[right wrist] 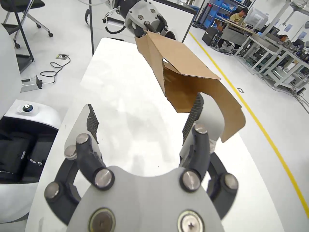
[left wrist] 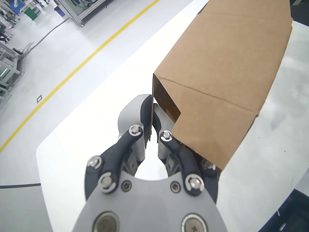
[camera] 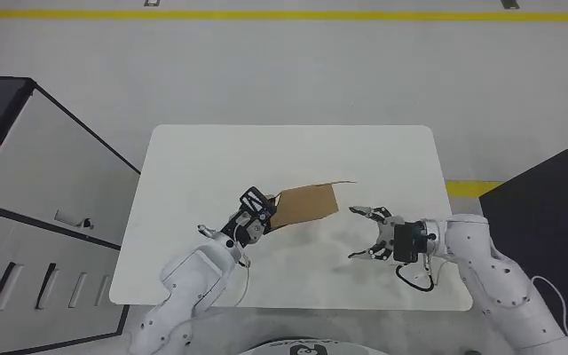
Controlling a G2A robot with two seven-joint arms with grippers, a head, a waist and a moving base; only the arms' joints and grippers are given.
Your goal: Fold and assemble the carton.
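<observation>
left pincer (left wrist: 152, 118) clamped on carton (left wrist: 224, 73) edge | right pincer (right wrist: 144, 102) wide apart, empty

Carton (left wrist: 224, 73): matt brown cardboard, faintly fibrous, with creased fold lines and a darker inner face. Table (camera: 266, 151): smooth white top with a soft sheen that mirrors light. Right gripper (right wrist: 144, 107): satin grey metal-looking body, matt black plastic-looking links, bright polished screw heads; its pads (right wrist: 93, 121) are black and finely ribbed. Left gripper (left wrist: 152, 114): the same finishes.

white table (camera: 195, 169) | yellow floor line (camera: 284, 15) beyond it | black chair (right wrist: 36, 3) on floor
</observation>
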